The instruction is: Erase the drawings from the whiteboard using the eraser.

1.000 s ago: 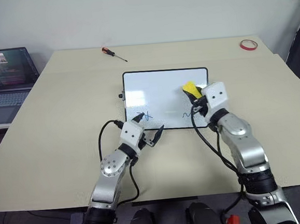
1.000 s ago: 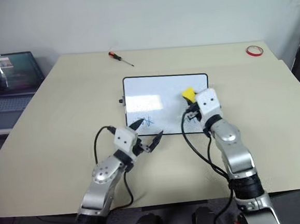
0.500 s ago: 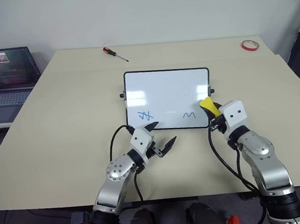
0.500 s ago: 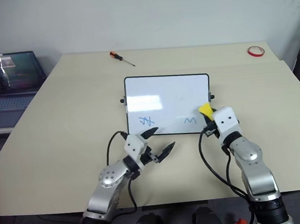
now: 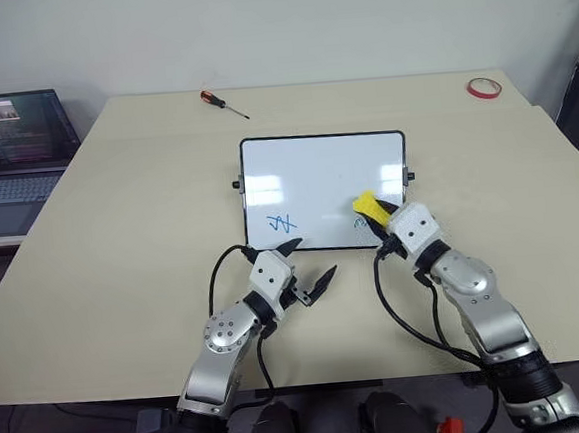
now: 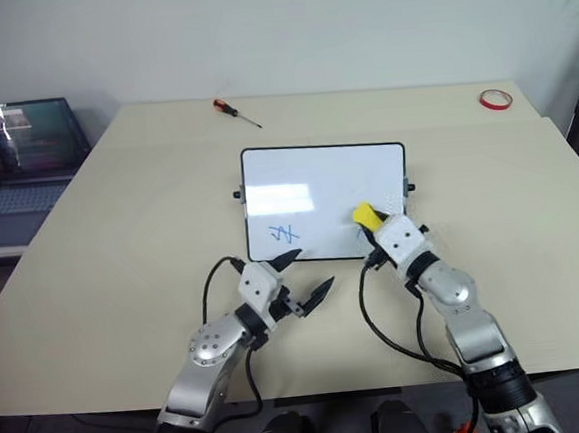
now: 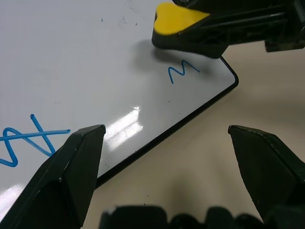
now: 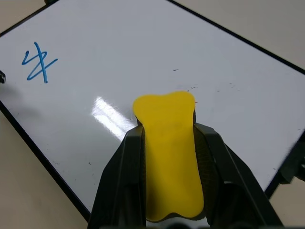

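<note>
1. Your right gripper (image 8: 169,152) is clenched on the eraser (image 8: 170,143), just above the M squiggle (image 7: 182,71) near the whiteboard's (image 5: 316,164) near right corner.
2. Press the eraser flat and sweep across the squiggle.
3. Next comes the crossed zigzag (image 5: 282,223) at the whiteboard's near left.
4. Your left gripper (image 5: 307,264) hangs released beside the whiteboard's near edge; steady the frame with it.

Two black fingers (image 7: 71,167) of the left gripper (image 7: 167,143) stand wide apart over the glossy white board's black-framed edge (image 7: 157,138). The yellow-topped, black-bottomed eraser (image 7: 178,21) hangs just beside a blue M-like squiggle (image 7: 182,71), and a blue crossed-out zigzag (image 7: 28,140) sits well apart from it.
</note>
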Tool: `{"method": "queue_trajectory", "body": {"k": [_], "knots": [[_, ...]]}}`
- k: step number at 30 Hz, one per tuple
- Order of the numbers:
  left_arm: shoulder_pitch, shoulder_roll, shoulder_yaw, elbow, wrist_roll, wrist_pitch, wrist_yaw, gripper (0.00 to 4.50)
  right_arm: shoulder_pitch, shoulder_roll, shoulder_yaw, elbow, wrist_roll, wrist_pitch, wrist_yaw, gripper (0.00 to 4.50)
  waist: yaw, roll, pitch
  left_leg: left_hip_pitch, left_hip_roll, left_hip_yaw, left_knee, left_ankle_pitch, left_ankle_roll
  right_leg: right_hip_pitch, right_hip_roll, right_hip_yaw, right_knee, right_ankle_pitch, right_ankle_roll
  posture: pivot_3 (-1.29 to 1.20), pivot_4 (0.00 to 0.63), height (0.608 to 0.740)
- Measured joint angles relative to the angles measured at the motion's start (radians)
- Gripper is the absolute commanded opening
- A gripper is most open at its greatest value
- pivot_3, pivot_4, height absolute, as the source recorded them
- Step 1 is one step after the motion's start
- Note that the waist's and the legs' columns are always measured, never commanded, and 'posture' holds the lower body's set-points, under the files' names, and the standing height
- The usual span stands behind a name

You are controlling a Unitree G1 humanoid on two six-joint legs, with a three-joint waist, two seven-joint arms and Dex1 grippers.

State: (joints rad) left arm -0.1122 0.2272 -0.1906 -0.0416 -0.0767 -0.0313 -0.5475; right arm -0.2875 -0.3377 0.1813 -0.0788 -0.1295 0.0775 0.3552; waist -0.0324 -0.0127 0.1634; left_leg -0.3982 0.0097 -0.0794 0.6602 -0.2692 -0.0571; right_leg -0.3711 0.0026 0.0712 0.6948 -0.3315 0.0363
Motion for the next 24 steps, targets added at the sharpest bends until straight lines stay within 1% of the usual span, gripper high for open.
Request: {"method": "queue_trajectory", "body": {"k": [7, 18, 24], "knots": [[0.000, 0.001, 0.002, 0.000, 0.000, 0.001, 0.014, 4.50, -0.023, -0.005, 0.019, 0.077, -0.019, -0.031, 0.023, 1.08, 0.000, 0.000, 0.000, 0.000, 0.000, 0.000, 0.000, 0.000, 0.000, 0.000, 0.000, 0.000, 0.000, 0.000, 0.000, 0.00, 0.150, 0.740], [-0.021, 0.000, 0.002, 0.000, 0.000, 0.001, 0.014, 4.50, 0.005, -0.050, 0.020, 0.059, -0.010, -0.026, 0.099, 1.08, 0.001, 0.000, 0.000, 0.001, 0.000, 0.000, 0.000, 0.000, 0.000, 0.001, 0.000, 0.000, 0.000, 0.000, 0.000, 0.00, 0.150, 0.740], [-0.030, -0.009, 0.001, 0.000, 0.000, 0.001, 0.013, 4.50, 0.004, -0.084, 0.026, 0.042, -0.027, 0.010, 0.104, 1.08, 0.002, 0.000, 0.000, 0.002, 0.000, -0.001, 0.001, 0.000, 0.000, 0.003, 0.000, 0.000, 0.000, 0.000, 0.000, 0.00, 0.150, 0.740]]}}
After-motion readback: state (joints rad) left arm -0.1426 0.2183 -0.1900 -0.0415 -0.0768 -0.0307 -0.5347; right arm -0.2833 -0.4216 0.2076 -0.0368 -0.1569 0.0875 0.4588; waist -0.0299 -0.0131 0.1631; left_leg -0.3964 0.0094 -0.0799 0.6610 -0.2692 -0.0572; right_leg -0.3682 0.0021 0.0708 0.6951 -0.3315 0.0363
